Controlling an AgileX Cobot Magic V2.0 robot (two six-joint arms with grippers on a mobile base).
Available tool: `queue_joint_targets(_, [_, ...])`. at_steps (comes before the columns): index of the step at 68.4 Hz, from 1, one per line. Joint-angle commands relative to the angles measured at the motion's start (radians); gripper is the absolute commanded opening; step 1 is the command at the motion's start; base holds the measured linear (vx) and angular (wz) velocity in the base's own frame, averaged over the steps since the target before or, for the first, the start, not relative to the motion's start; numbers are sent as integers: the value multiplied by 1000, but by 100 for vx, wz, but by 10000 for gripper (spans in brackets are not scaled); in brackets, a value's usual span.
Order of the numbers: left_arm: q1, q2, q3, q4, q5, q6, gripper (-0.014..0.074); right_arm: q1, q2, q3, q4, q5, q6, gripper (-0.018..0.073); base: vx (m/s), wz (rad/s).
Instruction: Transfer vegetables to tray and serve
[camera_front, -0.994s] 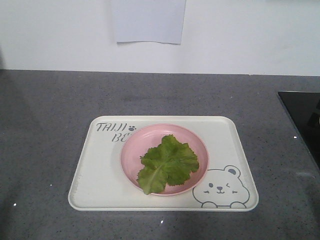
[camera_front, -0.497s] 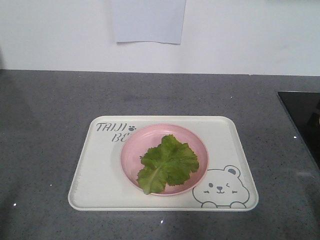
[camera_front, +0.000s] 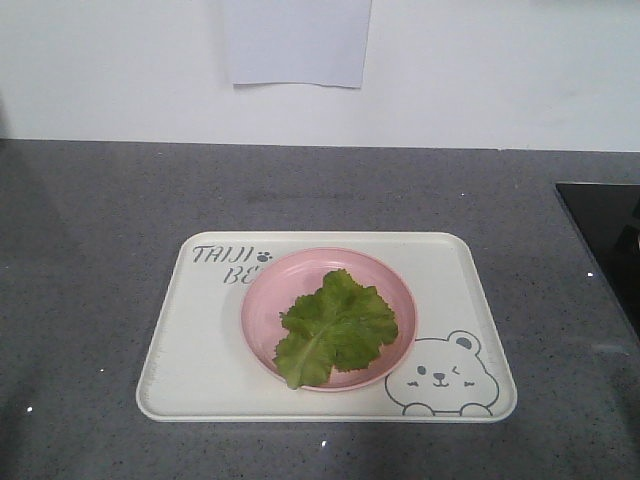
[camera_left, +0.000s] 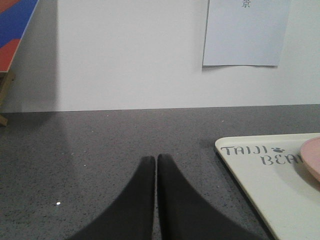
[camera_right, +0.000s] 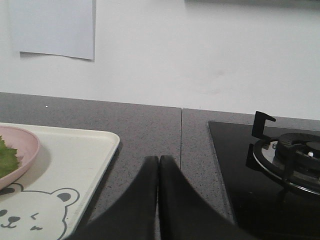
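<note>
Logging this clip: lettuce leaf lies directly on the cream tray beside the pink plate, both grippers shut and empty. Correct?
Not quite. The front-facing view shows the lettuce leaf lying in the pink plate, which sits on the cream tray. The left gripper and right gripper are indeed shut and empty.

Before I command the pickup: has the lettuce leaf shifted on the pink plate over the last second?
No. The lettuce leaf lies in the same spot on the pink plate, its tip pointing the same way relative to the tray's bear drawing.
</note>
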Motion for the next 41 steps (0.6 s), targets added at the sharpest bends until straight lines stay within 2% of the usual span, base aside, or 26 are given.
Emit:
queue_joint_targets(1, [-1, -14, 28, -8, -74, -4, -6, -7, -7, 15, -5, -78, -12, -6, 0, 0])
queue_joint_targets(32, [-1, -14, 28, -8, -74, -4, -6, -7, -7, 15, -5, -78, -12, -6, 0, 0])
queue_joint_targets(41, [-1, -14, 28, -8, -74, -4, -6, -28, -8, 15, -5, -78, -12, -6, 0, 0])
